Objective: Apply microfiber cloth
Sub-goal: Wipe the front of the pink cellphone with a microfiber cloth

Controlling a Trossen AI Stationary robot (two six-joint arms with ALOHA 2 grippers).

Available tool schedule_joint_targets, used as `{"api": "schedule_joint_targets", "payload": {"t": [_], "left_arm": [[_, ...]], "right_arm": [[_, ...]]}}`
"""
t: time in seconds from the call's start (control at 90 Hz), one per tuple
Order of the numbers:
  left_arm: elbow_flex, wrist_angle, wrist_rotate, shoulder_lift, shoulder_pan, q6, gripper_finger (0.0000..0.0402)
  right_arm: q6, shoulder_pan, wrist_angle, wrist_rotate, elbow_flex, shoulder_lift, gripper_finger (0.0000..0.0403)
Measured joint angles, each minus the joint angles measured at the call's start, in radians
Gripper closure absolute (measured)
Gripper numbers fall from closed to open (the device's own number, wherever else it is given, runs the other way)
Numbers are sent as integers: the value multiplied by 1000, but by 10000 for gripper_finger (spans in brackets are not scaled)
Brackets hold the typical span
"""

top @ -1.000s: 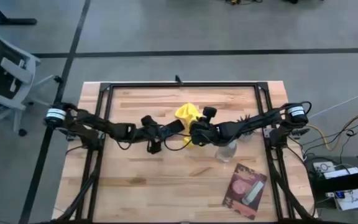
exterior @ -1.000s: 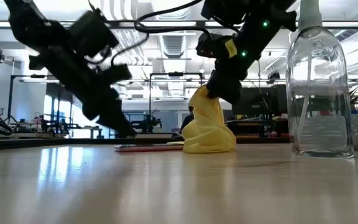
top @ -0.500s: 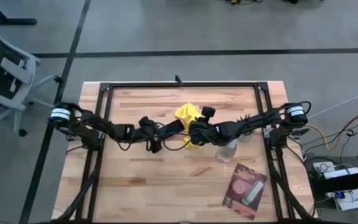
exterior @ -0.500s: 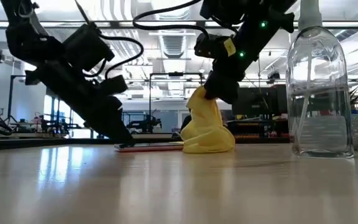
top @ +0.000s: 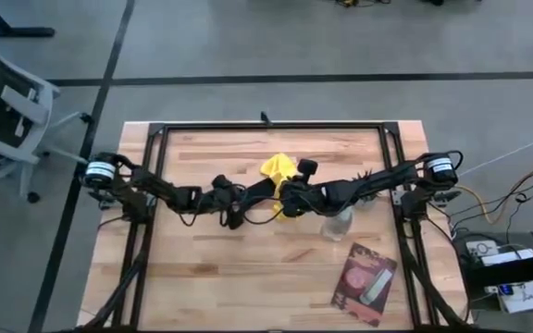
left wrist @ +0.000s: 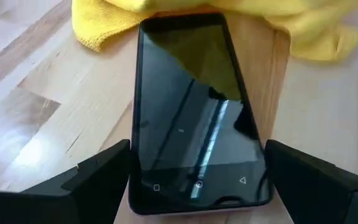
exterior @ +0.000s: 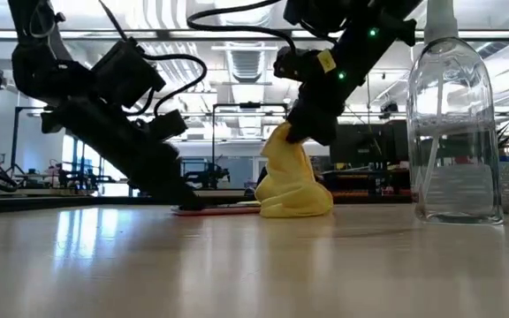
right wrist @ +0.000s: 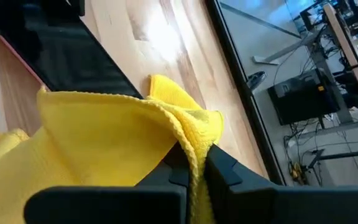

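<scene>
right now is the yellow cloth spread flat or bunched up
Bunched up. The microfiber cloth rises in a wrinkled peak, pinched by the right gripper, its lower folds resting on the table.

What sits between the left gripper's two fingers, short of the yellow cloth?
A dark-screened phone lies flat between the open left gripper fingers; its far end stops at the edge of the microfiber cloth. The left wrist view shows it.

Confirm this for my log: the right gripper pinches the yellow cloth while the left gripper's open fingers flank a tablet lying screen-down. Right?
Not quite. The left wrist view shows a phone lying screen-up, its dark glass and nav icons facing the camera. The rest holds: the right gripper pinches the cloth, and the left gripper has its open fingers flanking the phone.
</scene>
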Motion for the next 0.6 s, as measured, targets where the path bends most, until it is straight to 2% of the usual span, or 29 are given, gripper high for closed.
{"api": "schedule_joint_targets", "payload": {"t": [0.178, 0.289, 0.467, 0.6], "left_arm": [[-3, -29, 75, -58, 1, -7, 48], [-2, -35, 84, -77, 1, -9, 30], [-1, -43, 83, -42, 1, -22, 7], [-1, -28, 81, -3, 1, -36, 5]], "right_arm": [[-1, -4, 1, 0, -1, 0, 403], [2, -4, 3, -1, -5, 0, 403], [9, -6, 6, -5, -17, 0, 403], [11, -10, 55, -56, -38, 0, 403]]}}
